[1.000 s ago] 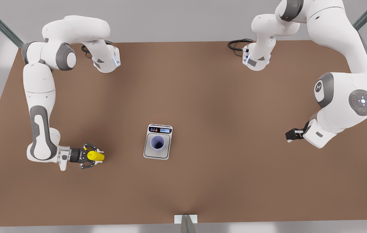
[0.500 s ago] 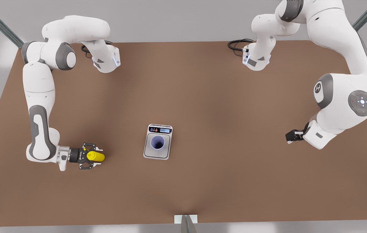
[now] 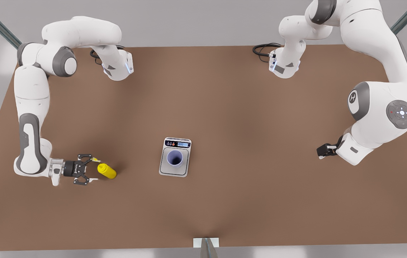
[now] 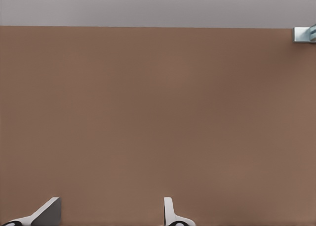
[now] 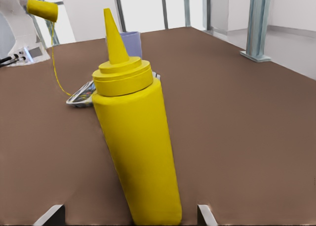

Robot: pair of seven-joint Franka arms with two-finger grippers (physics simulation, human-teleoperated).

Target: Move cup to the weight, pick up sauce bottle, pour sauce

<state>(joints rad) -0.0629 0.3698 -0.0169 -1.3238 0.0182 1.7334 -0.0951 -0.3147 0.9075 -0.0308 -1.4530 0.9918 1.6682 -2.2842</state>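
Note:
The yellow sauce bottle [image 3: 107, 171] stands on the brown table at the front view's left, leaning a little. My right gripper [image 3: 85, 169] is open just beside it, on the side away from the scale, and touches nothing. In the right wrist view the sauce bottle [image 5: 136, 137] rises close between the gripper's [image 5: 129, 215] spread fingertips. The lavender cup [image 3: 175, 158] stands upright on the weight [image 3: 164, 171] at mid-table. In the right wrist view the cup [image 5: 130, 42] and the weight [image 5: 81, 94] show behind the bottle. My left gripper [image 3: 323, 149] waits open at the front view's right, and its fingertips [image 4: 47, 213] hang over bare table.
Both arm bases [image 3: 117, 68] and a black cable [image 3: 262, 48] sit along the table's back edge. A metal bracket [image 3: 206, 243] marks the middle of the front edge. Wide bare tabletop lies between the bottle, the weight and the left gripper.
My right gripper, which was around the sauce bottle, has drawn back toward the front view's left and now stands clear of it. The bottle stays on the table. The left arm barely moved.

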